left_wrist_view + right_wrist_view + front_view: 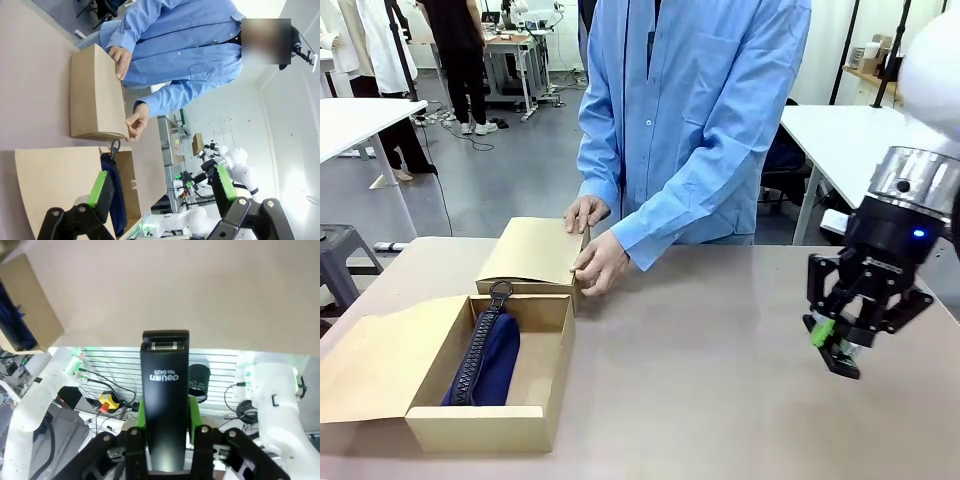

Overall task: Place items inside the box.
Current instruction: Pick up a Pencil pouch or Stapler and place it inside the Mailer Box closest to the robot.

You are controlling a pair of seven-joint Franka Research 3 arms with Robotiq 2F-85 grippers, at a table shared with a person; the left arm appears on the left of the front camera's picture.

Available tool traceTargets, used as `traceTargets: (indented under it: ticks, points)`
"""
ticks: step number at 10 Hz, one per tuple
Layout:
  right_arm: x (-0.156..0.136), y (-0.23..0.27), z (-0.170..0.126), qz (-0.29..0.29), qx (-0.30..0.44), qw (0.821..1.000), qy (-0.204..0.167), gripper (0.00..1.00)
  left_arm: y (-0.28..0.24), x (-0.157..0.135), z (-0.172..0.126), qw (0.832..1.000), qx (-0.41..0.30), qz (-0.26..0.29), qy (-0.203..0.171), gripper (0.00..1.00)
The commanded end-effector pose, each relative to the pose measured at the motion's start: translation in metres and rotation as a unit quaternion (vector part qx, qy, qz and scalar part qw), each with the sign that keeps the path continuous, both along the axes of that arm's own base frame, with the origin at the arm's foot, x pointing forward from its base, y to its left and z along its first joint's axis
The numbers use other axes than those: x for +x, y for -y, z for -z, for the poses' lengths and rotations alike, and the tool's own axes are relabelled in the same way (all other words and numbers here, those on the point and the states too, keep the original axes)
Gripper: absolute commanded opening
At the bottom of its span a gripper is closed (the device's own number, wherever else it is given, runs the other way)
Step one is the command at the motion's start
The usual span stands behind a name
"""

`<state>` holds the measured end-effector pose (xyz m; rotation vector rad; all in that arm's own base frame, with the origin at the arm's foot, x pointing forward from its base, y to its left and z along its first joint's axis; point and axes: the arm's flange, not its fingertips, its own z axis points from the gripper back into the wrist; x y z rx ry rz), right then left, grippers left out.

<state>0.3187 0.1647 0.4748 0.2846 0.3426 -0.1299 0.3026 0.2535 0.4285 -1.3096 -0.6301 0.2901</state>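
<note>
An open cardboard box (480, 425) stands at the table's front left with a navy zip pouch (490, 360) lying inside. My right gripper (835, 345) hovers above the table at the right. In the right wrist view this gripper (167, 415) is shut on a black stapler (165, 375), held between the green pads. In the left wrist view my left gripper (162, 185) is open with nothing between its fingers. It points nearly level, looking out past the box's flap (55, 185) and the pouch (117, 195).
A person in a blue shirt stands at the far side. Both hands (600, 262) rest on a second, closed cardboard box (535, 250) just behind the open one. Bare tabletop (720, 350) lies between the boxes and my right gripper.
</note>
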Motion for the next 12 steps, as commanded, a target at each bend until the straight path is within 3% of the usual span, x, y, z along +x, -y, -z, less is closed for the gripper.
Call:
traceTargets:
  ticks: [1,4,6,8,10,11,12]
  points:
    - [0.032,-0.073,0.002,-0.006,0.000,1.000,0.019,0.37,0.002,-0.001,-0.002,1.000,-0.001,0.002,0.013,1.00]
    - [0.032,-0.192,-0.008,0.017,0.020,0.996,0.088,0.37,0.002,-0.001,-0.002,1.000,-0.001,0.002,0.013,1.00]
    - [0.022,-0.269,-0.008,-0.038,0.018,0.996,0.080,0.37,0.002,-0.001,-0.002,1.000,-0.001,0.002,0.013,1.00]
    - [0.018,-0.333,-0.002,-0.034,0.003,0.996,0.087,0.37,0.002,-0.001,-0.002,1.000,-0.001,0.002,0.013,1.00]
    - [0.008,-0.358,0.012,-0.030,0.020,0.990,0.134,0.37,0.002,-0.001,-0.002,1.000,-0.001,0.002,0.013,1.00]
    - [0.001,-0.329,0.006,-0.046,0.017,0.995,0.090,0.37,0.002,-0.001,-0.002,1.000,-0.001,0.002,0.013,1.00]
    - [0.001,-0.329,0.006,-0.046,0.017,0.995,0.090,0.37,0.002,-0.001,-0.002,1.000,-0.001,0.002,0.013,1.00]
